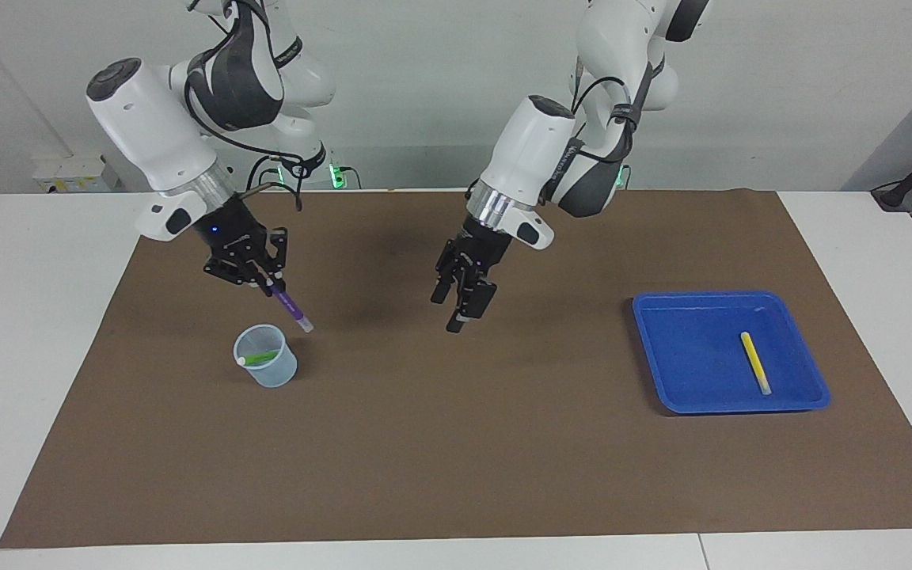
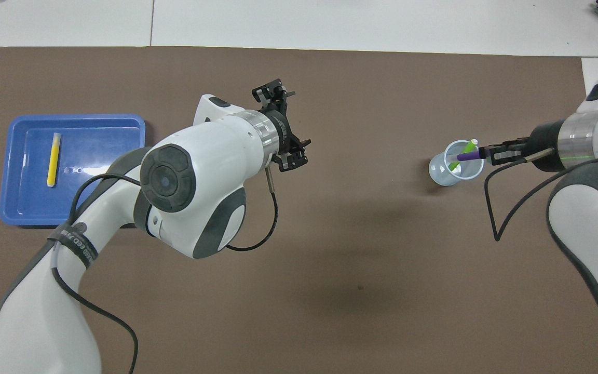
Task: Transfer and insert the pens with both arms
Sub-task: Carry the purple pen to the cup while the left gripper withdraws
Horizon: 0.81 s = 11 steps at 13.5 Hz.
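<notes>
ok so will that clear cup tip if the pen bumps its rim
Probably it could. The cup looks thin, translucent and light, holding only the green pen. It stands loose on the mat, narrower at the base, so a sideways nudge from the purple pen may slide or tip it.

A brown mat [image 1: 503, 475] covers a white table [image 1: 28, 356] before a pale wall [image 1: 424, 79].
</notes>
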{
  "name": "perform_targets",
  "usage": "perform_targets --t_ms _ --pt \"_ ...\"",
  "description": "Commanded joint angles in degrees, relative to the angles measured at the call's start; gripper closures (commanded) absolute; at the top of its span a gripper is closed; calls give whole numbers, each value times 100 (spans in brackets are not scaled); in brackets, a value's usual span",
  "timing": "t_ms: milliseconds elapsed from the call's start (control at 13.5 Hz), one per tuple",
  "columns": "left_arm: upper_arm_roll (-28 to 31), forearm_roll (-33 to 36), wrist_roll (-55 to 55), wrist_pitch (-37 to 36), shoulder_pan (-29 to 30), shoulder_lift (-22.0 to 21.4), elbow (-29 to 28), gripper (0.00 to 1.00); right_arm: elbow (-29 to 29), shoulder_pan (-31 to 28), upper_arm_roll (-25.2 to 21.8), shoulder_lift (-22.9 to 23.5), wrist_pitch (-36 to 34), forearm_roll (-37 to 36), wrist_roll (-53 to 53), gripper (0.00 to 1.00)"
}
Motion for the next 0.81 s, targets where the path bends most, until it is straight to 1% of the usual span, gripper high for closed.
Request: perform_targets --t_ms 0,148,222,295,443,591,665,738 --pt "-14 -5 -14 -48 190 -87 -37 0 -1 -222 83 90 -129 -386 -82 100" --pt "-14 -5 47 101 506 -70 -55 0 -186 -231 83 134 -16 -395 -100 100" --pt "-14 12 64 111 586 -52 -20 0 -187 -240 83 230 11 -404 -100 100" --pt "-14 13 160 6 613 -44 128 0 -195 -240 83 274 98 -404 -91 100" --pt "-14 4 1009 -336 631 -78 130 0 -204 -231 83 388 134 -395 -48 100" --pt "-14 4 1626 -661 692 -96 165 0 -222 -223 74 572 370 -404 -21 100" --pt "-14 12 1881 -785 701 -105 165 0 -222 -222 83 652 519 -404 -12 86" --pt "-5 4 2267 -1012 710 -140 148 0 -222 -222 74 679 582 -404 -12 67"
